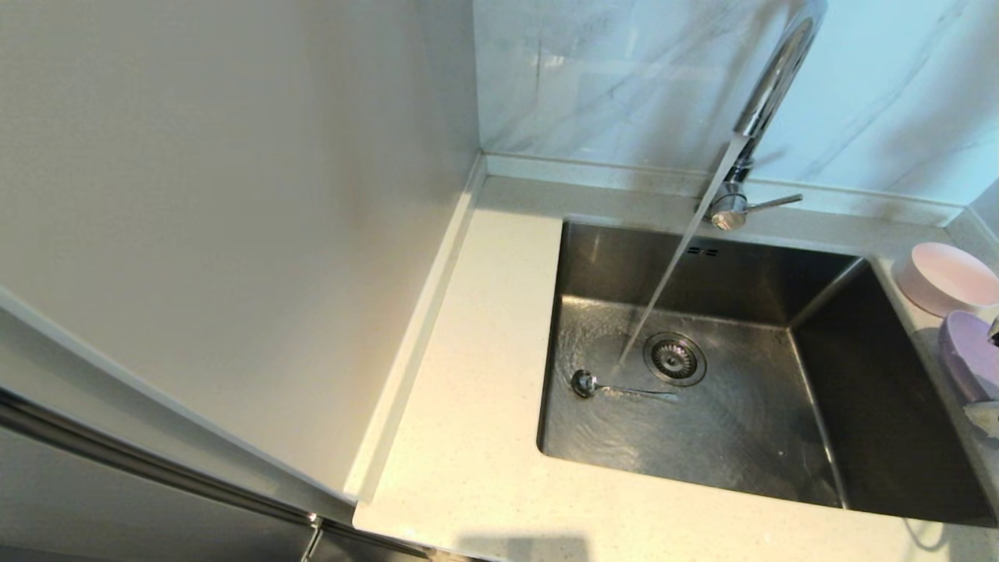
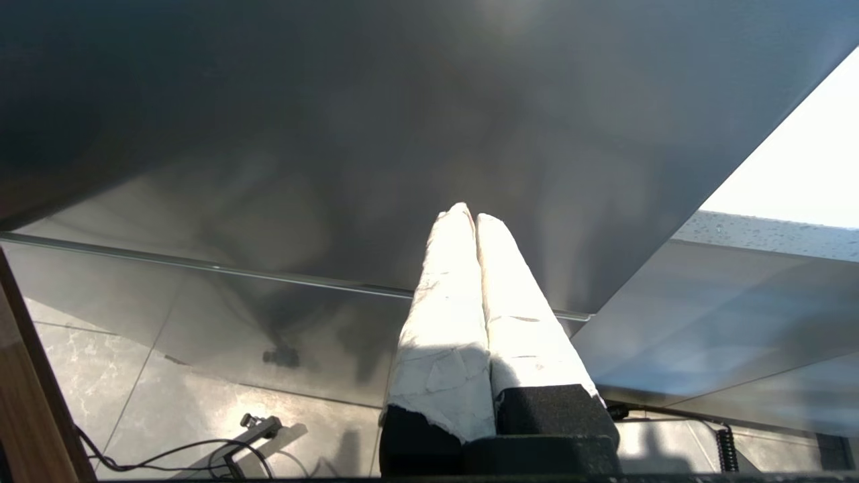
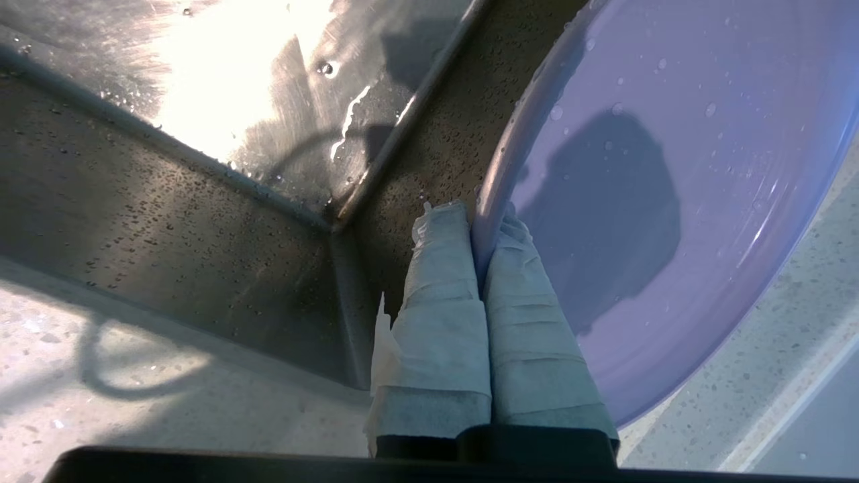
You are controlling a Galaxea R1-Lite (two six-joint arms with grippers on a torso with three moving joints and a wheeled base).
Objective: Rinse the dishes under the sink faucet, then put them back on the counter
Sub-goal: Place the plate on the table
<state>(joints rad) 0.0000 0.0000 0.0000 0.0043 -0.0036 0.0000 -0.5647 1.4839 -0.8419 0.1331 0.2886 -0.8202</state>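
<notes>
We find the right tool (image 3: 478, 231) pinching the rim of the lilac plate (image 3: 671, 168), its tape-wrapped fingers (image 3: 439, 295) on either face, the plate held nearly flat over the tabletop (image 1: 484, 437) at the sink's right side, presumably for setting down. The plate is smooth, round and beaded with droplets. Beside it rests the pale pink bowl (image 1: 946, 277). The metal spoon (image 1: 616, 388) lies on the brushed steel sink (image 1: 741, 421) floor near the drain strainer (image 1: 674, 358), under water running from the chrome faucet (image 1: 769, 94). The left tool (image 2: 470, 218) sits pressed together, parked below.
</notes>
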